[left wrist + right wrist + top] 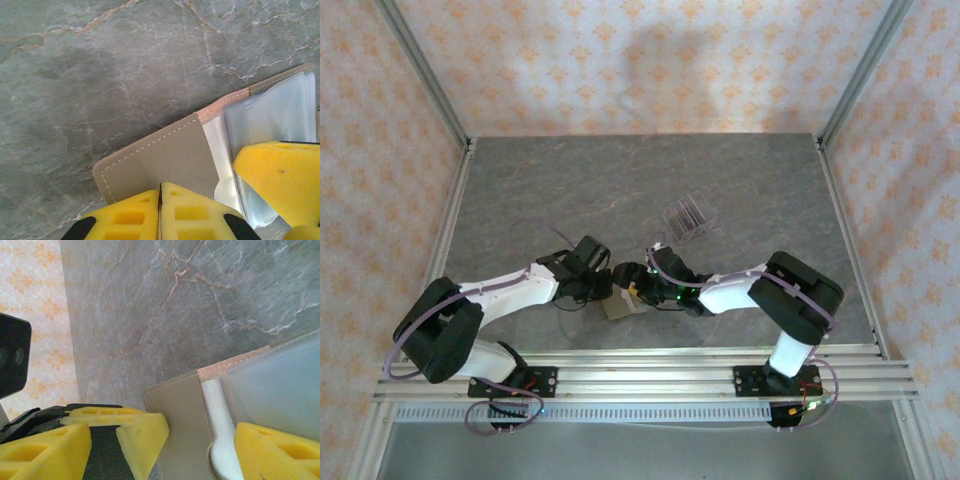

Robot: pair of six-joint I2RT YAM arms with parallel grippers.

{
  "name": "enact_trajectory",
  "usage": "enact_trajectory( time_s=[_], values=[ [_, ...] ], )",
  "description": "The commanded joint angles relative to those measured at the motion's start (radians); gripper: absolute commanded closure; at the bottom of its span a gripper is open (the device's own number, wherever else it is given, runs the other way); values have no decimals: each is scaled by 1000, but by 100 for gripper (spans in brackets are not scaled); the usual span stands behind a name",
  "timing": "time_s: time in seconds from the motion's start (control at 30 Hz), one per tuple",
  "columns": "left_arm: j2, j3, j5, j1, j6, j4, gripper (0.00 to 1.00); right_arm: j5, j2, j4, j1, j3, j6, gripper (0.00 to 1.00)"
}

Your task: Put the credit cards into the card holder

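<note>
Left end effector, clamped shut on the flap of the flat olive-brown card holder, should hold firm beside the wide-open, empty right end effector.

Grey stone tabletop, orange-patterned walls

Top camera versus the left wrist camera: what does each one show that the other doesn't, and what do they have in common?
Top camera: the whole left arm and right arm, the clear slotted rack, the patterned walls. Left wrist camera: the card holder with its white stitching and shiny pale pockets, with the shut left hand at its flap. Shared: the card holder, the left hand, the grey stone table.
</note>
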State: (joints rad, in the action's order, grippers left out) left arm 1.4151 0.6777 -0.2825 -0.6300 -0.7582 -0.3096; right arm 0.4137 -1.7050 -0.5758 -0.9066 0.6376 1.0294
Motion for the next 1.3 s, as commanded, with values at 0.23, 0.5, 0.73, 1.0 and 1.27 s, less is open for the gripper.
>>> enact_trajectory(
  time_s=[0.23,0.5,0.73,1.0,1.27],
  values=[
    [150,52,23,-57,105,8,94,-275,137,124,11,-152,14,28],
    [227,87,38,-78,154,53,95,-321,287,516,10,-3,-211,36],
    [271,91,40,-96,151,94,97,-381,241,837,17,206,-431,54],
    [269,93,43,-96,157,90,97,-453,152,970,37,274,-519,70],
    [268,88,41,-96,158,96,97,-485,85,986,52,278,-556,70]
  ],
)
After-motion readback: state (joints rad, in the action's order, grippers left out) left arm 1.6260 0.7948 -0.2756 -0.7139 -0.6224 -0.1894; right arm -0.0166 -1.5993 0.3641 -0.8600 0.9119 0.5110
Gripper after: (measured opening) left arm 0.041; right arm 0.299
